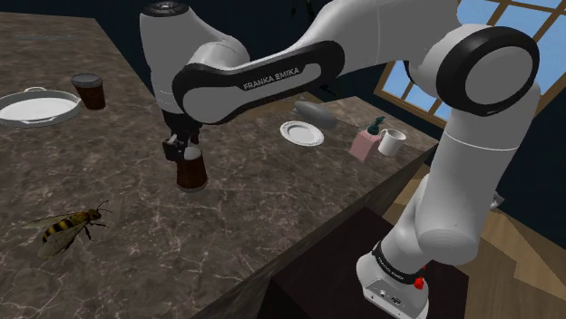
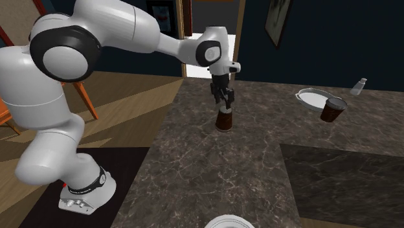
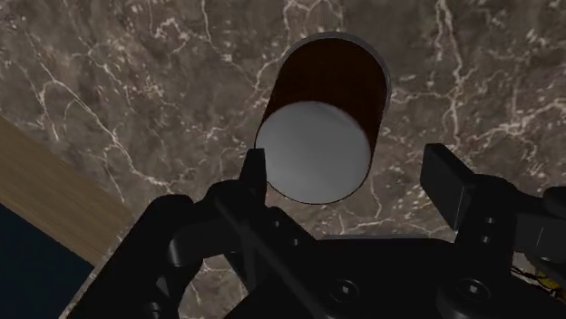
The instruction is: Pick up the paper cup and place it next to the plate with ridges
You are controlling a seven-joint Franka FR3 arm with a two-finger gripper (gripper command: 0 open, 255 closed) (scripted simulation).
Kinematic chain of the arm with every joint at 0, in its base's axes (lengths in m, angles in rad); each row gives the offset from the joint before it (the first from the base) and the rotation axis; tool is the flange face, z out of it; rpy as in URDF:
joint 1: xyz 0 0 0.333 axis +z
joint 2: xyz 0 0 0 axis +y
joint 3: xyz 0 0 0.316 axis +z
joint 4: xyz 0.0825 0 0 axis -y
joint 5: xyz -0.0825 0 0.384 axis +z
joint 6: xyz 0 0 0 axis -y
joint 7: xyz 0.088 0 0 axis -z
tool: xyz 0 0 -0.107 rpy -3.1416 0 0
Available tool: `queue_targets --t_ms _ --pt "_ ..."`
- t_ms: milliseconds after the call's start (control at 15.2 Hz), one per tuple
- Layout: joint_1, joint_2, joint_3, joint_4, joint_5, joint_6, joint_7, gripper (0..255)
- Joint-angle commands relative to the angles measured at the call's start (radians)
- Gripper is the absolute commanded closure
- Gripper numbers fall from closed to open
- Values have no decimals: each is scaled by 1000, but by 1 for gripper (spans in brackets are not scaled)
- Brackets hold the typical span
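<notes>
A dark brown cup (image 1: 191,169) with a white base stands upside down on the marbled counter (image 1: 272,208). My gripper (image 1: 180,145) hangs just above it, fingers pointing down. In the wrist view the gripper (image 3: 349,177) is open and the cup's upturned base lies below the gap, nearer one finger (image 3: 255,172) and apart from the other. Seen from the second exterior view, the gripper (image 2: 224,99) sits right over the cup (image 2: 224,120). A small white plate with a ridged rim (image 1: 301,132) lies farther toward the shoulder view's right, and its edge (image 2: 228,222) also shows.
A second brown cup (image 1: 89,91) stands beside a white handled dish (image 1: 36,106). A bee figure (image 1: 68,225) lies near the front. A pink box (image 1: 364,145), a white mug (image 1: 392,140) and a dark oblong object (image 1: 313,111) sit by the plate. The counter's edge runs close behind them.
</notes>
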Motion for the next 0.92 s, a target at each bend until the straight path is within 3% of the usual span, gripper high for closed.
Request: queue_targets --t_ms 0,66,528,858 --pt "-73 -11 0 -13 176 -24 -66 0" --pt "-89 -13 0 -17 210 -30 -79 0" --pt "-85 26 -6 -71 191 59 -66 0" --pt "-85 26 -6 -71 191 59 -66 0"
